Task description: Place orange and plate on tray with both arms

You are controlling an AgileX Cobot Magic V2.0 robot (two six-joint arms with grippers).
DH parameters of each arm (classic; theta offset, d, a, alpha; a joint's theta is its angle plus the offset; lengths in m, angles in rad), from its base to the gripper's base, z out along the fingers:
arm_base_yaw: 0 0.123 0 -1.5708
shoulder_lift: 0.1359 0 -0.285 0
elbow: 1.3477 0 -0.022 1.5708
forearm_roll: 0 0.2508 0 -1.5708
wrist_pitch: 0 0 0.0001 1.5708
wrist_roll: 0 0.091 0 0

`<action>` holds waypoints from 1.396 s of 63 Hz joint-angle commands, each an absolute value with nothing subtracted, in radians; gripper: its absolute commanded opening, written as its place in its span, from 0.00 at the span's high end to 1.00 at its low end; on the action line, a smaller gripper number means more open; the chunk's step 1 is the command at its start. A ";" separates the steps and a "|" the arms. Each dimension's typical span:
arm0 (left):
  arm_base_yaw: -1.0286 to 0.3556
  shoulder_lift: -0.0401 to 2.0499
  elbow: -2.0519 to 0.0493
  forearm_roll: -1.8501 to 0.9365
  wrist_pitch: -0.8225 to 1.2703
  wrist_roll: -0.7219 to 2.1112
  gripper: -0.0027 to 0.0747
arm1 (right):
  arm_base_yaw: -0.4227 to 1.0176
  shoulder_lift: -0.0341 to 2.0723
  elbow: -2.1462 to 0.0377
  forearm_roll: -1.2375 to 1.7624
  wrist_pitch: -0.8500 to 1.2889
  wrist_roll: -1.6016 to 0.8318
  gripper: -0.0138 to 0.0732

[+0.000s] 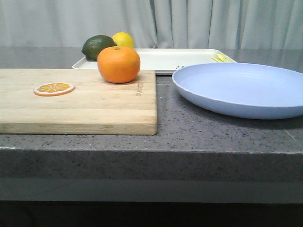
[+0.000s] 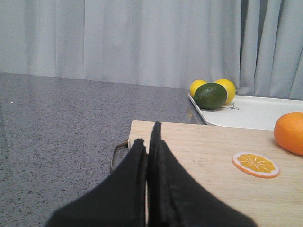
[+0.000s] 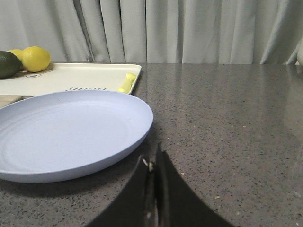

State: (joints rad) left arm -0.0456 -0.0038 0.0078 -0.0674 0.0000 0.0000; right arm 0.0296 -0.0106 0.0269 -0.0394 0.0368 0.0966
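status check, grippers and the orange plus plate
Left gripper shut, right gripper shut, both empty. Orange on cutting board, plate on counter. Tray holds lime, lemon.

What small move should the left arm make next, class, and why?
Probably open the left pincer: its fingers are pressed shut, and the orange sits ungrasped on the cutting board, not yet on the tray.

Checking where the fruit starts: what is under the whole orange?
The round bright orange rests on the pale wooden cutting board, near its far right corner. The contact patch itself is hidden by the fruit.
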 commanded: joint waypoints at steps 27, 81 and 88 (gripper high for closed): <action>-0.042 -0.024 0.035 -0.068 -0.079 -0.010 0.99 | 0.024 -0.029 0.003 -0.050 -0.048 0.098 0.92; -0.042 0.090 -0.422 -0.118 0.127 -0.010 0.99 | 0.024 0.048 -0.355 -0.050 0.157 0.097 0.92; -0.042 0.196 -0.597 -0.116 0.255 -0.008 0.99 | 0.024 0.147 -0.490 -0.051 0.256 0.097 0.92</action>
State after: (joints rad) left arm -0.0456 0.1205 -0.4803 -0.1065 0.2400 0.0000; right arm 0.0296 0.0729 -0.3936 -0.0394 0.2578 0.0966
